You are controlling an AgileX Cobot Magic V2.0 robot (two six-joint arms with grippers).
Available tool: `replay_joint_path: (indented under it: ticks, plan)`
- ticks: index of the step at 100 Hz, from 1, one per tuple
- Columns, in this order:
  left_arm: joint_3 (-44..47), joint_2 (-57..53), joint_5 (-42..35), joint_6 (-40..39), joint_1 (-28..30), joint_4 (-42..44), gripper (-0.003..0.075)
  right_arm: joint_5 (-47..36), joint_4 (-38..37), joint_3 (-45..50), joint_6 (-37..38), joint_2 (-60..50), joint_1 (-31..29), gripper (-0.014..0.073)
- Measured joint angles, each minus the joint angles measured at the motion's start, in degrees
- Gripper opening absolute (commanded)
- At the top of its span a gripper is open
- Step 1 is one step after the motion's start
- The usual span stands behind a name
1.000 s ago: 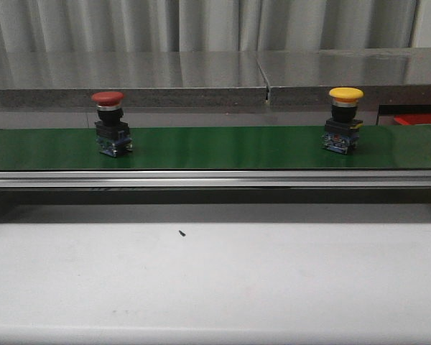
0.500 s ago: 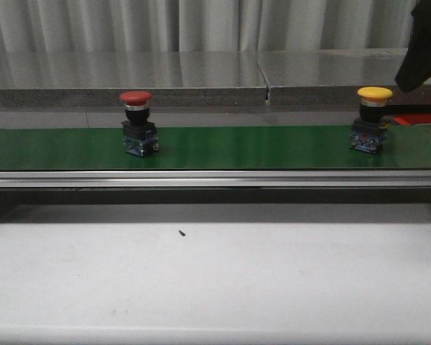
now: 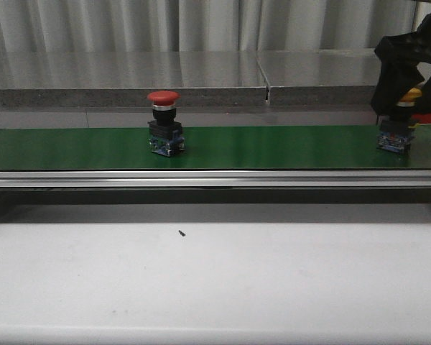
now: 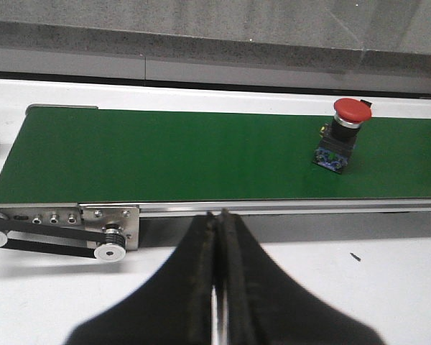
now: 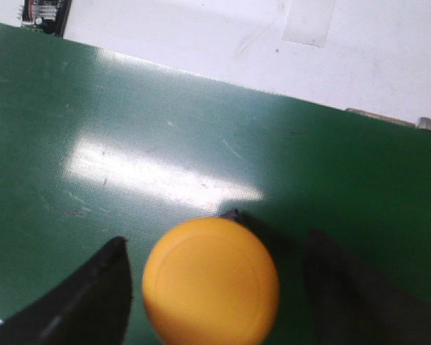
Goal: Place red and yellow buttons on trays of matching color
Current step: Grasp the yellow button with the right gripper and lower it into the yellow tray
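The red button (image 3: pixel 164 123) stands upright on the green belt (image 3: pixel 273 147), left of centre; it also shows in the left wrist view (image 4: pixel 342 134). The yellow button (image 3: pixel 397 122) stands at the belt's far right, its cap partly hidden behind my right gripper (image 3: pixel 395 72). In the right wrist view the yellow cap (image 5: pixel 210 280) sits between the spread fingers of my right gripper (image 5: pixel 214 287), nearer one finger, with gaps on both sides. My left gripper (image 4: pixel 220 219) is shut and empty over the white table, short of the belt. No trays are in full view.
A strip of something red (image 3: pixel 424 118) shows behind the belt at the far right. The belt's end roller and drive belt (image 4: pixel 65 230) show in the left wrist view. A small dark speck (image 3: pixel 181 233) lies on the white table (image 3: pixel 215 280).
Both buttons have ridden the belt to the right. My right gripper has come down from the top right and now straddles the yellow button.
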Motion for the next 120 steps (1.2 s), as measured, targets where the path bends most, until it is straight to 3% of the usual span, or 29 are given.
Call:
replay_joint_path:
  ticks: [9,15,43,69,92,120]
  plan:
    - [0.0,0.0,0.0,0.0,0.0,0.0,-0.0019,-0.09,0.0,-0.27,0.0,0.93,0.0,0.0152]
    - [0.0,0.0,0.0,0.0,0.0,0.0,-0.0019,0.15,0.0,-0.31,0.0,0.94,0.0,0.0108]
    - [0.0,0.0,0.0,0.0,0.0,0.0,-0.0019,7.08,-2.0,-0.73,1.65,-3.23,-2.79,0.0108]
    - [0.0,0.0,0.0,0.0,0.0,0.0,-0.0019,10.4,-6.07,-0.78,5.89,-8.85,-14.99,0.0108]
    - [0.0,0.0,0.0,0.0,0.0,0.0,-0.0019,7.18,-5.99,1.94,6.12,-8.48,-24.36,0.0108]
    - [0.0,0.0,0.0,0.0,0.0,0.0,-0.0019,0.98,-5.39,5.09,6.12,-1.71,-25.94,0.0108]
